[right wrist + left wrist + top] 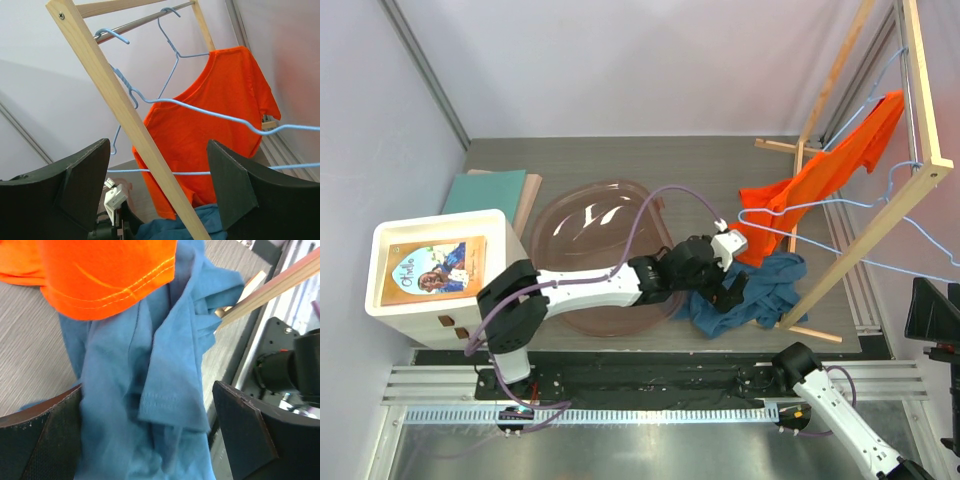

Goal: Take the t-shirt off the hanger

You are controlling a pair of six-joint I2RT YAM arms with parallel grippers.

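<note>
An orange t-shirt [820, 185] hangs on a blue wire hanger [172, 55] from the wooden rack [880, 215]; its lower hem droops to the table. A blue t-shirt [770, 290] lies crumpled on the table at the rack's foot, off any hanger. My left gripper [147, 390] is open just above the blue t-shirt [150, 365], one finger on each side of its folds, with the orange hem [100, 275] just beyond. My right gripper [157, 145] is open and empty, high and near the table's front, facing the rack post [125, 110] and the orange t-shirt [215, 115].
Empty blue hangers [210, 111] hang on the rack's bar and reach across in front of the orange shirt. A clear brownish tub [595, 230], a white box holding a book [435, 270] and a teal board [490, 190] lie to the left.
</note>
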